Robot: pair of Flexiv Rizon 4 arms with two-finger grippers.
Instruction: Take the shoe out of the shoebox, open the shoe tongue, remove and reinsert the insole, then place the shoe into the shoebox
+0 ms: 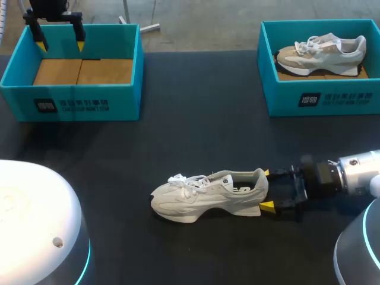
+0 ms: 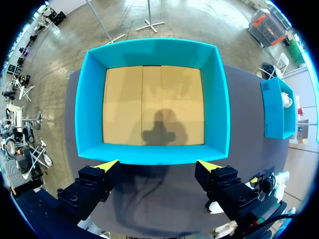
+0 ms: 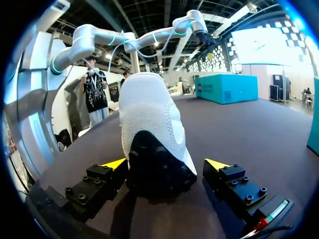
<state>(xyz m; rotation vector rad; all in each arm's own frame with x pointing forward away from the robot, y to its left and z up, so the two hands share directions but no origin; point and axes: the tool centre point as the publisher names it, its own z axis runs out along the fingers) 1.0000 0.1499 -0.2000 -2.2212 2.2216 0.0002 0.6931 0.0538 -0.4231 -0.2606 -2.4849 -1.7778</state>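
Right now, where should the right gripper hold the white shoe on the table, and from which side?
Probably the heel, from behind: the white shoe stands upright, its narrow heel pointing at the right gripper, whose open fingers flank it.

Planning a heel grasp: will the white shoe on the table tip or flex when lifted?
Held by the heel, the white shoe would likely droop forward: most of it lies beyond the right gripper. Its padded heel may squash.

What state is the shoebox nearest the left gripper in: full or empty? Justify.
Empty: the shoebox shows only its bare cardboard floor; the white shoe lies outside it.
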